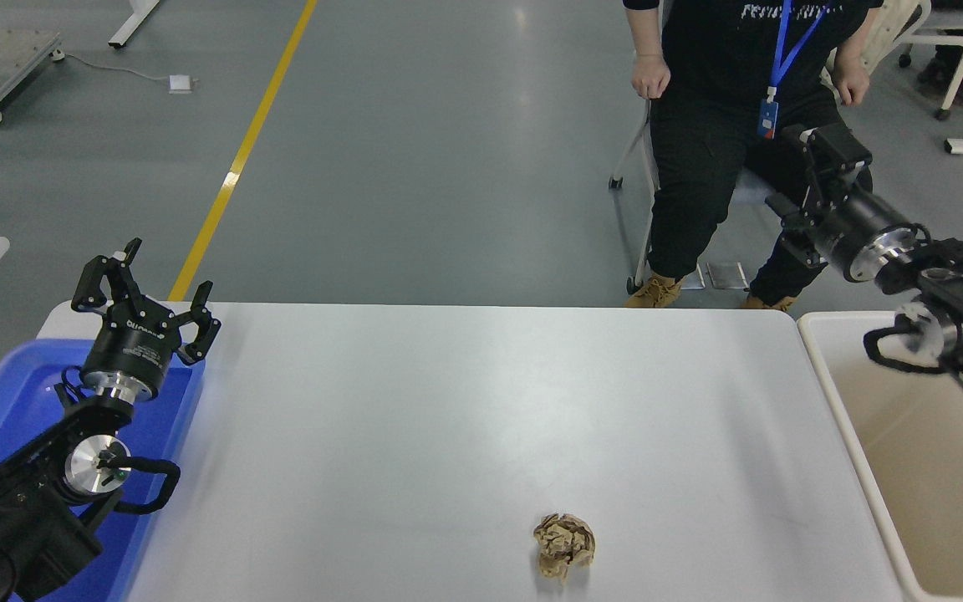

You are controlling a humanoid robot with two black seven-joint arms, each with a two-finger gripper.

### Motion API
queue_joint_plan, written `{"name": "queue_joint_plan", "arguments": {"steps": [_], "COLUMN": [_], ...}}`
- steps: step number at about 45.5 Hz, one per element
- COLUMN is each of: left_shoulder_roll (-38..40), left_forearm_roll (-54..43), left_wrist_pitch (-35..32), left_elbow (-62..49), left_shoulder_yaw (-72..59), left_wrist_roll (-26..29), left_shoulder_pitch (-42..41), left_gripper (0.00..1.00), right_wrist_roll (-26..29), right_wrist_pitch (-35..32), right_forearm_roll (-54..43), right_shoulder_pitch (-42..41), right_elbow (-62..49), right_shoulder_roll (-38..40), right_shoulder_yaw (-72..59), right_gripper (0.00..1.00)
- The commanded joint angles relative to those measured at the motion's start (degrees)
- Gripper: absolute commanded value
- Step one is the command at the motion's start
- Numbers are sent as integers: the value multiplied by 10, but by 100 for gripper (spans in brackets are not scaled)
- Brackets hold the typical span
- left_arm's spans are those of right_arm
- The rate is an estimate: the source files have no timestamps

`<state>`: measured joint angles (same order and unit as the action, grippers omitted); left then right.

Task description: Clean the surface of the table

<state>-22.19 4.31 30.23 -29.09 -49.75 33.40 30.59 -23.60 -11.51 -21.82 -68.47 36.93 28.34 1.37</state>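
Note:
The white table surface fills the middle of the head view. A crumpled brown paper ball lies on it near the front edge, right of centre. My right gripper is raised beyond the table's far right corner, well away from the ball and dark against a person's black trousers. My left gripper is open and empty, parked above the far end of the blue tray at the table's left.
A beige bin stands against the table's right edge, under my right arm. A person sits on a chair just beyond the far right corner. Grey floor with a yellow line lies behind the table.

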Motion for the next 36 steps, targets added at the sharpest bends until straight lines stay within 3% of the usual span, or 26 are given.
{"name": "queue_joint_plan", "arguments": {"steps": [1, 11, 19, 36], "left_shoulder_roll": [0, 0, 0, 0], "left_forearm_roll": [0, 0, 0, 0], "left_wrist_pitch": [0, 0, 0, 0], "left_elbow": [0, 0, 0, 0], "left_shoulder_yaw": [0, 0, 0, 0], "left_wrist_roll": [0, 0, 0, 0], "left_shoulder_pitch": [0, 0, 0, 0], "left_gripper": [100, 100, 100, 100], "right_wrist_roll": [0, 0, 0, 2], "right_wrist_pitch": [-89, -189, -189, -157], "right_forearm_roll": [-159, -345, -405, -467], "right_shoulder_pitch": [-108, -139, -170, -149], "right_elbow": [22, 83, 118, 85], "right_shoulder_roll": [-65, -99, -163, -254], "right_shoulder_yaw": [-131, -158, -240, -377], "right_gripper": [99, 99, 99, 99]}}
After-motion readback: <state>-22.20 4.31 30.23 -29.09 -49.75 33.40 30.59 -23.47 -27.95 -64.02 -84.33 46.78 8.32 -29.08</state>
